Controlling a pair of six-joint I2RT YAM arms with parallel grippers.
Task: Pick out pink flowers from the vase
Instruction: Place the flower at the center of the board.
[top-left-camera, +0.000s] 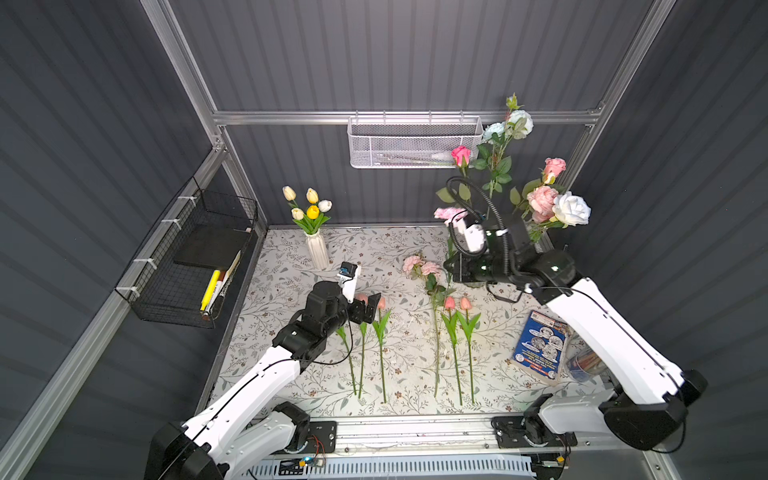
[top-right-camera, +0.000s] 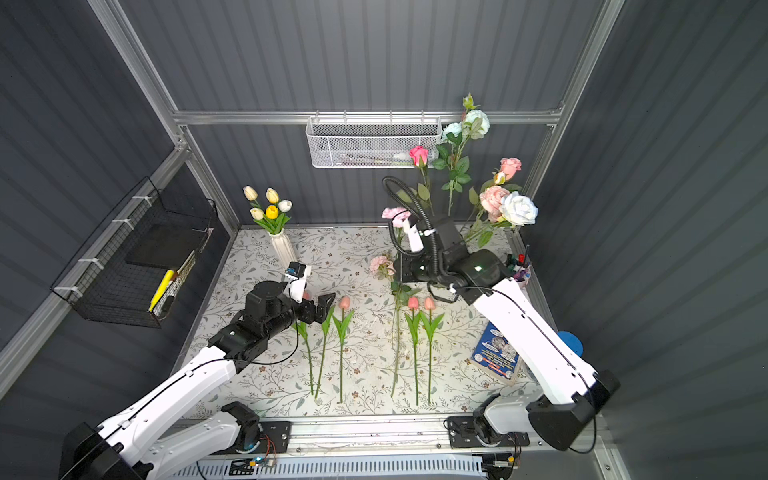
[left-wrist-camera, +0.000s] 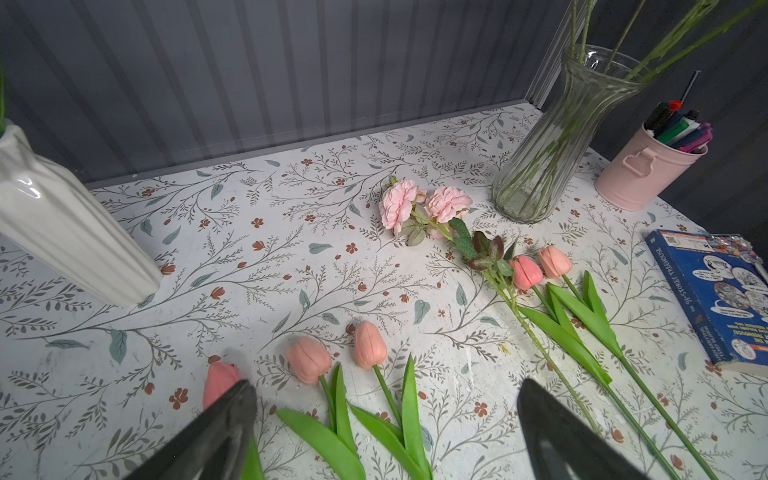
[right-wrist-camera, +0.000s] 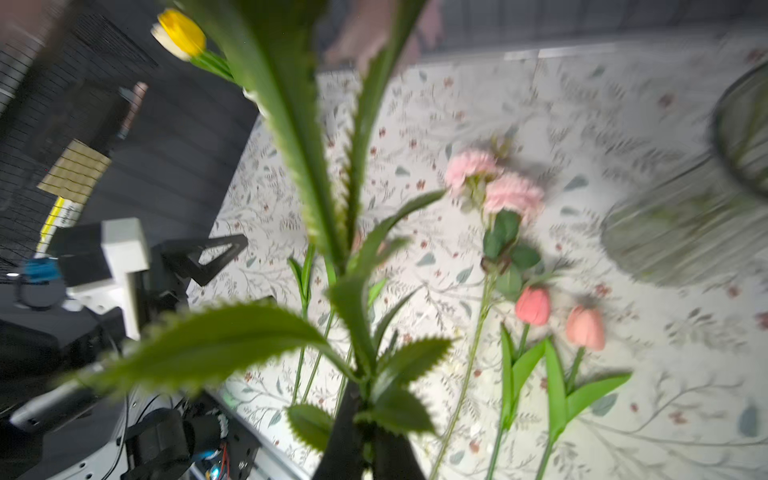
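The right pincer (right-wrist-camera: 365, 440) is clenched on the leafy stem of a pale pink spray (top-left-camera: 446, 214), held upright beside the glass vase (left-wrist-camera: 552, 145) (pink roses (top-left-camera: 542, 199) stand in it). The left pincer (left-wrist-camera: 385, 384) hangs released, jaws wide, over pink tulips (left-wrist-camera: 368, 345) lying on the table (left-wrist-camera: 291, 249).

White arms (top-left-camera: 249, 386), black joints (top-left-camera: 324, 307), black cables (top-left-camera: 478, 190), dark triangular fingers (left-wrist-camera: 216, 432).
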